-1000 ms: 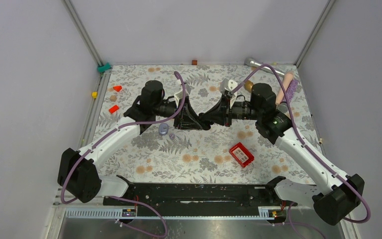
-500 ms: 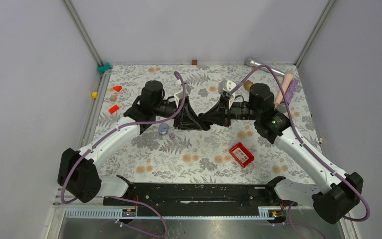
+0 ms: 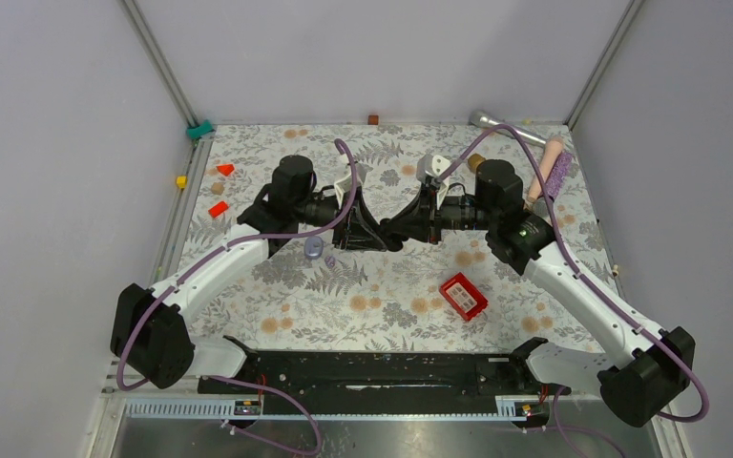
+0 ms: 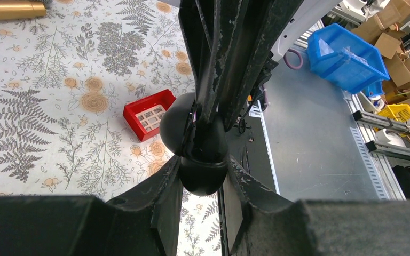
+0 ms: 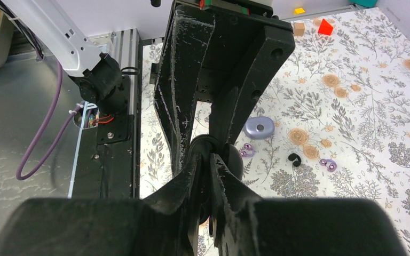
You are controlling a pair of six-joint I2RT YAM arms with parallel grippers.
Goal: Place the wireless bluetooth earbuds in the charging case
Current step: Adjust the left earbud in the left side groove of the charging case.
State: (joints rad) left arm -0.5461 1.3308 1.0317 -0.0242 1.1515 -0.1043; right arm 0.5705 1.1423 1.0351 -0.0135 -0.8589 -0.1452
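Charging case (image 4: 202, 180) pinched by 2 claws — left gripper (image 4: 203, 166) and right gripper (image 5: 209, 160).

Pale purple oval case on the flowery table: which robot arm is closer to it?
Left. The pale purple oval case lies just beside the left fingers, on their near side. The right fingers meet them from the opposite side, farther off.
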